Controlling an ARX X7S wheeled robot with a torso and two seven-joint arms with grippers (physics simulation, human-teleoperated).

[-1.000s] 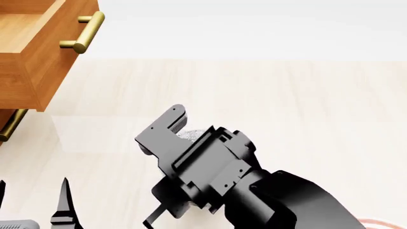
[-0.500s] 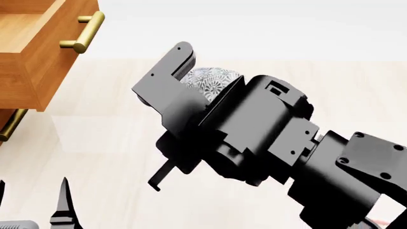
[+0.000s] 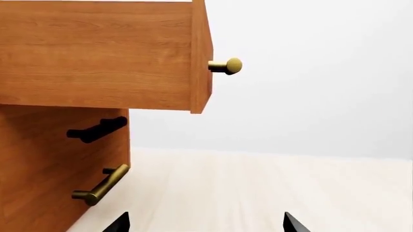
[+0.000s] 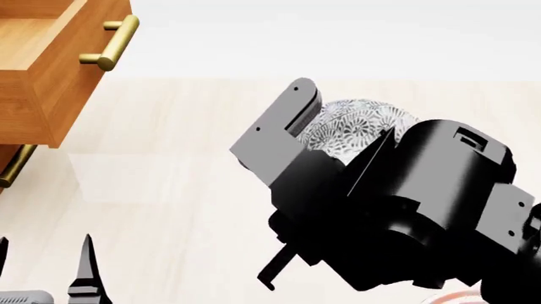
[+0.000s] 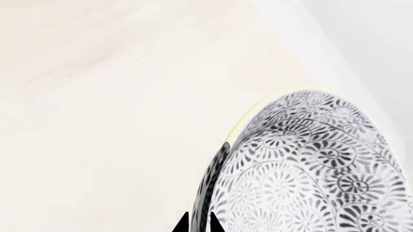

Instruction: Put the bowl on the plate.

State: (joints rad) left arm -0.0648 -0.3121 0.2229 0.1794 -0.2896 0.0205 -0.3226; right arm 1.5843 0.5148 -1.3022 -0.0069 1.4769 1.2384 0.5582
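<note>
1. the right gripper (image 4: 325,136) is clamped on the rim of the bowl (image 4: 359,130), holding it up off the table (image 4: 169,164); in the right wrist view the fingertips (image 5: 183,224) pinch the patterned wall from either side.
2. the bowl (image 5: 310,169) rides at the far end of the right gripper, roughly upright, so its opening faces up.
3. the plate (image 4: 457,299) shows only as a faint red-ringed sliver at the near right edge of the head view, mostly hidden under the right arm.
4. the relation that matters: the plate lies nearer and to the right of the held bowl, so the carry likely runs back toward the robot and rightward, with the bowl kept upright as it goes down.
5. the left gripper (image 4: 85,272) rests low at the near left, its fingers apart and holding nothing, facing the wooden drawer cabinet (image 3: 96,58); it is far from the plate, so the right arm is the better placed.
</note>
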